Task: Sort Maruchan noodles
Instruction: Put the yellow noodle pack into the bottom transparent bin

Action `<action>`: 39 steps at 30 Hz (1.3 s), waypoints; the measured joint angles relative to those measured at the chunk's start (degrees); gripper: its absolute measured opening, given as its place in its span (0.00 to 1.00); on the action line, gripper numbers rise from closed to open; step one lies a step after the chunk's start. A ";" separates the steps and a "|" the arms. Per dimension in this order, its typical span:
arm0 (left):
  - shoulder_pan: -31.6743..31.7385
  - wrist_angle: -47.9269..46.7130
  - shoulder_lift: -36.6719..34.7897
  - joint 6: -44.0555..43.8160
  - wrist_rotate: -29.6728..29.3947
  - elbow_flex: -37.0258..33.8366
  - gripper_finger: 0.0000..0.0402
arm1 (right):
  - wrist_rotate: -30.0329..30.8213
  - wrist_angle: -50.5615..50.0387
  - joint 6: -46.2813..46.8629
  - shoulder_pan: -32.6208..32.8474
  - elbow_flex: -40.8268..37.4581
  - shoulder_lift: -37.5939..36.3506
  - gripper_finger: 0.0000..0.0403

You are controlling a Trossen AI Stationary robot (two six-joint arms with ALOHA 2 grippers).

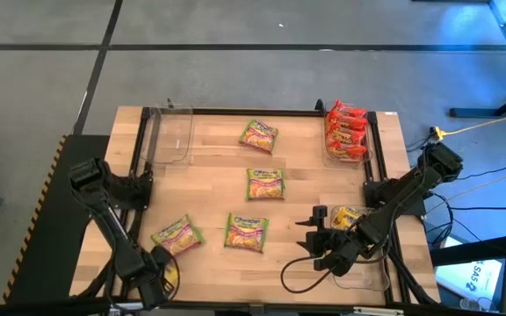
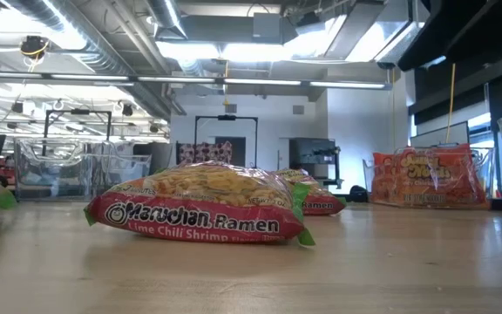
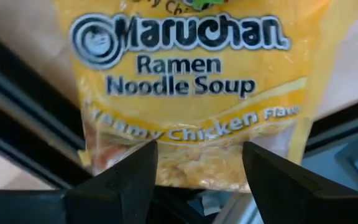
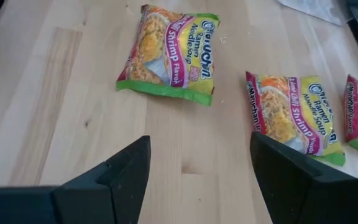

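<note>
So far we judge the sort partly done: red-orange packets fill the clear bin at the far right of the bench, while four green-pink packets lie loose mid-bench. One yellow packet lies by the right gripper, whose fingers are spread and empty above bare wood. Our left gripper at the near left corner holds another yellow packet between its fingers, above the table. Another clear bin looks empty. Behind is an open workshop with ceiling pipes.
</note>
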 joint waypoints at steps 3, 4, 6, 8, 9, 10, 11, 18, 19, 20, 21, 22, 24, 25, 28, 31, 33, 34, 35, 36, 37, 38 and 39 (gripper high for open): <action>0.00 3.15 1.83 4.13 -1.39 0.04 0.57 | -0.47 -0.30 -0.02 0.00 0.00 0.00 0.61; 0.01 3.62 2.18 5.51 -1.61 0.09 0.57 | -0.49 -0.30 -0.02 0.00 0.00 0.00 0.61; 0.51 5.12 2.81 7.75 -1.52 0.23 0.57 | -0.46 -0.30 -0.02 0.00 0.00 0.00 0.61; 1.34 5.87 2.92 8.94 -1.30 0.24 0.57 | -0.41 -0.26 -0.04 0.00 0.00 0.00 0.61; 1.84 6.37 2.92 9.62 -1.69 0.22 0.57 | -0.42 -0.28 -0.02 0.00 0.00 0.00 0.61; 2.38 7.28 2.90 10.62 -2.39 0.22 0.57 | -0.45 -0.26 -0.02 0.00 0.00 0.00 0.61; 2.96 8.32 2.90 11.55 -3.43 0.24 0.57 | -0.45 -0.26 -0.02 0.00 0.00 0.00 0.61; 6.53 12.21 2.97 18.77 -12.10 0.22 0.57 | 0.75 0.74 -0.60 0.00 0.02 0.24 0.61; 7.27 12.88 3.00 20.57 -13.60 0.22 0.57 | 0.87 1.07 -0.92 -0.05 0.01 0.55 0.61; 8.00 13.60 3.03 22.37 -15.08 0.19 0.57 | 0.80 1.22 -1.21 -0.07 0.02 0.95 0.61; 8.66 14.41 3.06 24.47 -16.52 0.15 0.57 | 0.40 1.61 -1.32 -0.07 0.01 1.45 0.61; 9.20 15.36 3.20 26.45 -17.96 0.14 0.57 | -0.03 2.08 -1.35 -0.11 0.02 1.99 0.61; 10.32 17.81 3.69 30.98 -21.12 0.14 0.57 | -0.10 2.86 -1.62 -0.11 0.02 3.29 0.61; 10.90 18.75 3.97 33.57 -22.82 0.13 0.57 | -0.14 3.74 -2.33 -0.43 0.02 4.09 0.61; 12.96 20.77 4.98 39.43 -29.40 0.12 0.57 | -0.44 7.53 -5.06 -1.04 0.00 6.52 0.61; 15.05 22.70 5.16 44.94 -32.76 -0.04 0.57 | -2.22 13.78 -9.77 -2.73 0.00 9.06 0.61; 15.77 24.06 5.29 47.43 -34.26 -0.11 0.57 | -5.17 18.61 -12.52 -4.33 0.02 10.93 0.61; 15.84 24.76 5.35 48.69 -34.72 -0.15 0.57 | -6.89 20.79 -13.74 -5.22 0.02 11.96 0.61; 15.82 25.38 5.37 49.82 -34.97 -0.15 0.57 | -8.69 22.79 -15.15 -6.15 0.00 12.99 0.61; 15.78 25.53 5.37 50.52 -35.12 -0.15 0.57 | -10.56 24.86 -16.64 -7.15 0.00 13.93 0.61; 15.76 25.52 5.37 50.70 -35.20 -0.15 0.57 | -12.61 27.46 -18.37 -8.32 0.00 14.98 0.61; 15.73 25.49 5.37 50.75 -35.26 -0.15 0.57 | -14.58 29.99 -19.85 -9.53 0.04 16.12 0.61; 15.66 25.50 5.37 50.75 -35.32 -0.15 0.57 | -16.50 31.90 -21.12 -10.73 0.04 17.20 0.61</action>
